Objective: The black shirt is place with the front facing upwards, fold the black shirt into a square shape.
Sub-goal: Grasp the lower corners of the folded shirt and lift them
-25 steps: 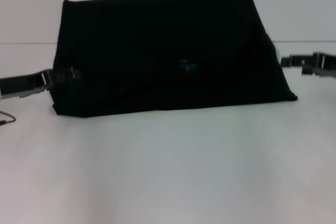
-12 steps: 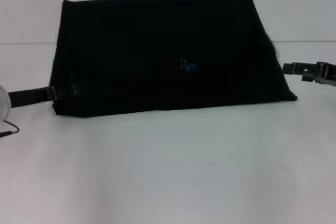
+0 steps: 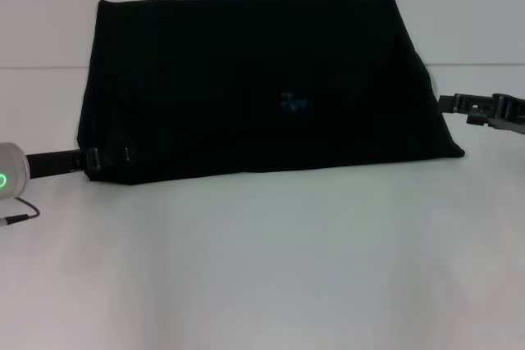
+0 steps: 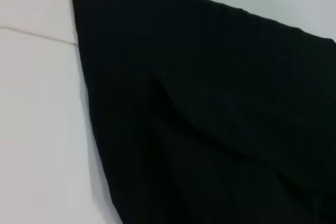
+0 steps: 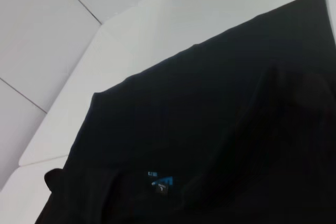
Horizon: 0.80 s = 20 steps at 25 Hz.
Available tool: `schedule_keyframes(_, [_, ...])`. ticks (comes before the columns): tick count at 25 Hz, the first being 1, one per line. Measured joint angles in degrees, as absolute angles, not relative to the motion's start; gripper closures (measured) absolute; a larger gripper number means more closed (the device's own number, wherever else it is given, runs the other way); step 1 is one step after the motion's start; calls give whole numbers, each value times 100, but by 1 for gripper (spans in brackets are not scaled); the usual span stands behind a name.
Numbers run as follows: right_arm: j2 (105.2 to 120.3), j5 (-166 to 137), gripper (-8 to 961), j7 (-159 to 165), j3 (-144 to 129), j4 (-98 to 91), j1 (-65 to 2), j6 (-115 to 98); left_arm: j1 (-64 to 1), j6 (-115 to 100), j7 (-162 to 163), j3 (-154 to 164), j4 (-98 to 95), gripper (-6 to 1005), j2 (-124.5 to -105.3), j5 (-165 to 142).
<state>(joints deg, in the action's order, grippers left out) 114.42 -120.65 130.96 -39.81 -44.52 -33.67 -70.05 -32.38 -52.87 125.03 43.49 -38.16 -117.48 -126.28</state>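
Observation:
The black shirt (image 3: 246,79) lies folded into a wide trapezoid on the white table (image 3: 262,268), with its small blue neck label (image 3: 294,104) showing near the middle. My left gripper (image 3: 107,156) sits low at the shirt's near left corner, over the cloth's edge. My right gripper (image 3: 447,104) is at the shirt's right edge, about halfway along it. The left wrist view is filled by the black shirt (image 4: 210,103) and its slanted edge. In the right wrist view the black shirt (image 5: 220,108) shows with the blue label (image 5: 160,182).
The left arm's white wrist with a green light (image 3: 8,179) and a thin cable (image 3: 20,217) lie at the table's left edge. A seam line (image 3: 41,67) crosses the white surface behind the shirt. Bare white table stretches in front of the shirt.
My left gripper has come down lower over the shirt's near left corner. The right gripper has shifted only slightly. The shirt's outline stays the same.

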Motion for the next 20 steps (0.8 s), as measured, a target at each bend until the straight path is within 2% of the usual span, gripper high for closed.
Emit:
schedule_keyframes(9, [11431,-12029,87,13089,-3944,-4445,-3359,-7018,-3242,-5243,12585,4359,-3890,197,-11769,-12669])
schedule_keyframes(15, [11383,-12020,87,13132,-3926,-4414,-3352,-7159,-3213,-5310,12594,4360,-3972,398,-11780,-12719])
schedule_keyframes(17, [11373,-12019,87,13133,-3925,-4401,-3362,-7185,-3210,-5312,12594,4360,-3971,646,-11780,-12734])
schedule_keyframes(20, [11372,-12019,87,13135,-3925,-4401,-3373,-7231,-3217,-5322,12595,4360,-3971,709,-11779,-12763])
